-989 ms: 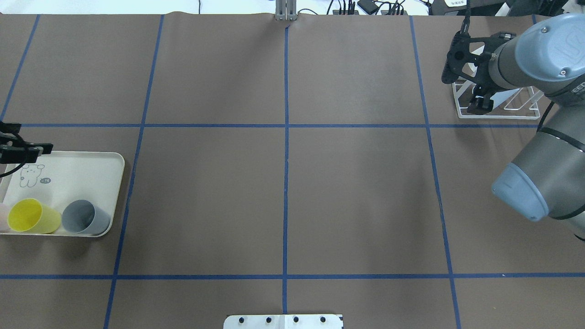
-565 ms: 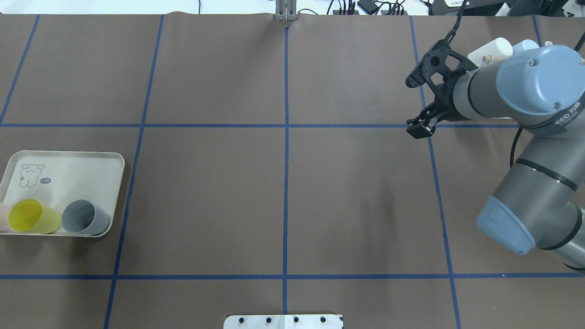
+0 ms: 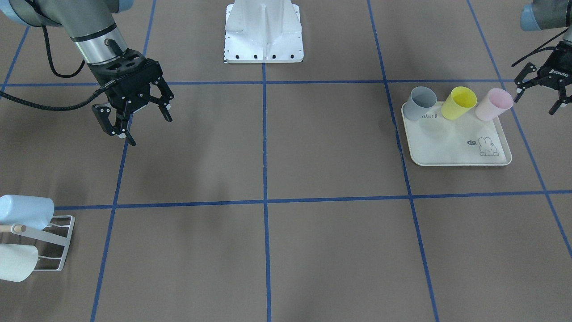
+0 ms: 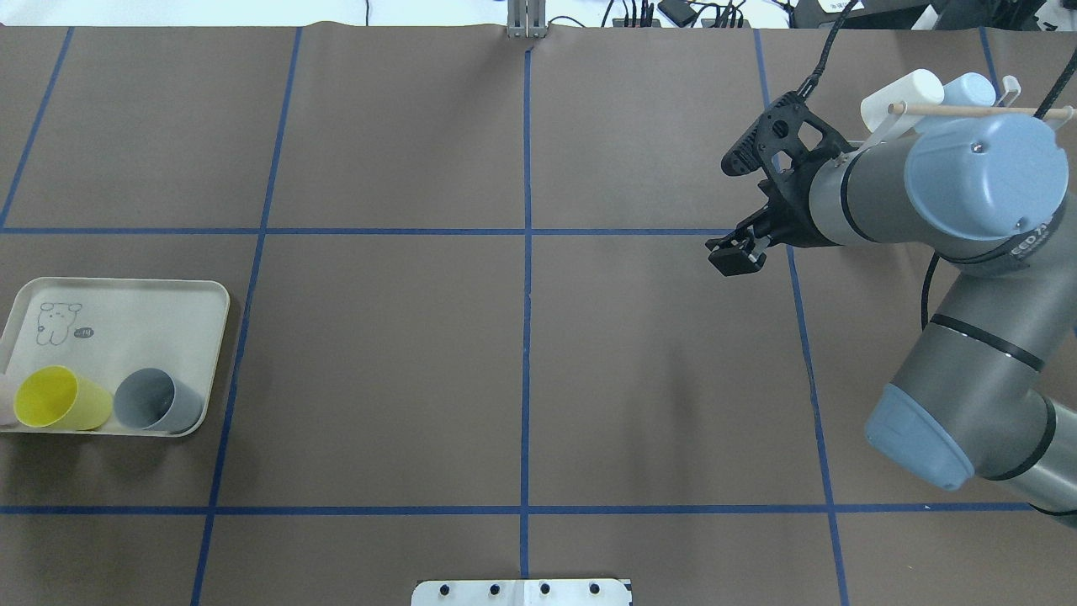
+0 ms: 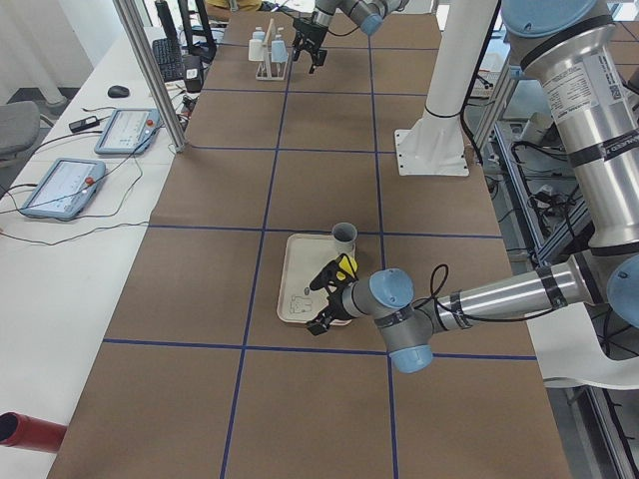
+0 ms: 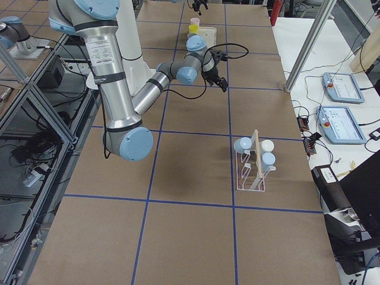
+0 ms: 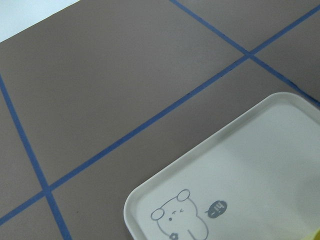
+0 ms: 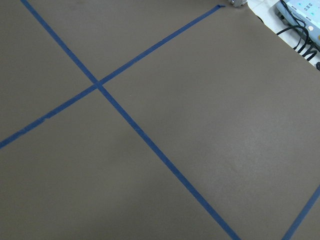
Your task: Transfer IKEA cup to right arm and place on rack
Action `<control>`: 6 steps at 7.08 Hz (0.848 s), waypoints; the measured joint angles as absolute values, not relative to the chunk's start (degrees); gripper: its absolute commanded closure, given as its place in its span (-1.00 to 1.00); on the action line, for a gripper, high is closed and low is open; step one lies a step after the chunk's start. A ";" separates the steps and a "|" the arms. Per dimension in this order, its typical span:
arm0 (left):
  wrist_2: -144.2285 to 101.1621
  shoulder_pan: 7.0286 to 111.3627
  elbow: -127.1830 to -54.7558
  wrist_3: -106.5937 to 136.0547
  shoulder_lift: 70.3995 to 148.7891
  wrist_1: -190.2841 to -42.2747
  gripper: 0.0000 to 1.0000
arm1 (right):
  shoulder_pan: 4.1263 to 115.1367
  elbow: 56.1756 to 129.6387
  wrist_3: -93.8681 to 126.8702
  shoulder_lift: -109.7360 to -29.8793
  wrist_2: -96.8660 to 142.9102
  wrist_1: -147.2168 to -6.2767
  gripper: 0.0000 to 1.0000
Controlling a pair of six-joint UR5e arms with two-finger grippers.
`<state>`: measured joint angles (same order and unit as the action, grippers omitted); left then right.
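Black fingers spread wide, the right gripper [image 3: 147, 127] hangs empty above the brown table [image 3: 313, 156] at about 10 o'clock in the front-facing view, touching nothing. The rack [image 3: 58, 243], at 8 o'clock by the edge, carries a pale blue cup [image 3: 24, 211] and a white cup [image 3: 15, 264]. At 3 o'clock the left gripper [image 3: 537, 102], jaws well apart and empty, hangs just beside the rim of the pink cup [image 3: 491, 105], which sits with a yellow cup [image 3: 458, 103] and a grey cup [image 3: 421, 103] along the 12 o'clock edge of the cream tray [image 3: 451, 147].
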<state>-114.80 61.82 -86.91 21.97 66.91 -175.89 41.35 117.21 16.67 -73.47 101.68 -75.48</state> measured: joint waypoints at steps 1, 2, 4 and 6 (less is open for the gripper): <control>-115.00 61.61 -86.41 22.60 66.91 -176.10 -0.96 | 41.33 117.17 16.69 -73.47 101.74 -75.44 -0.98; -115.17 61.48 -86.21 22.81 66.94 -176.11 -0.96 | 41.31 117.05 16.68 -73.50 101.75 -75.42 -0.98; -116.32 61.04 -85.98 22.62 66.97 -176.06 -0.96 | 41.31 116.75 16.56 -73.61 101.64 -75.47 -0.98; -117.42 59.52 -85.83 22.61 67.00 -176.05 -0.91 | 41.31 116.65 16.46 -73.65 101.46 -75.48 -0.98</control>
<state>-117.42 59.52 -85.83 22.61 67.00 -176.05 41.31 116.65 16.46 -73.65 101.46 -75.48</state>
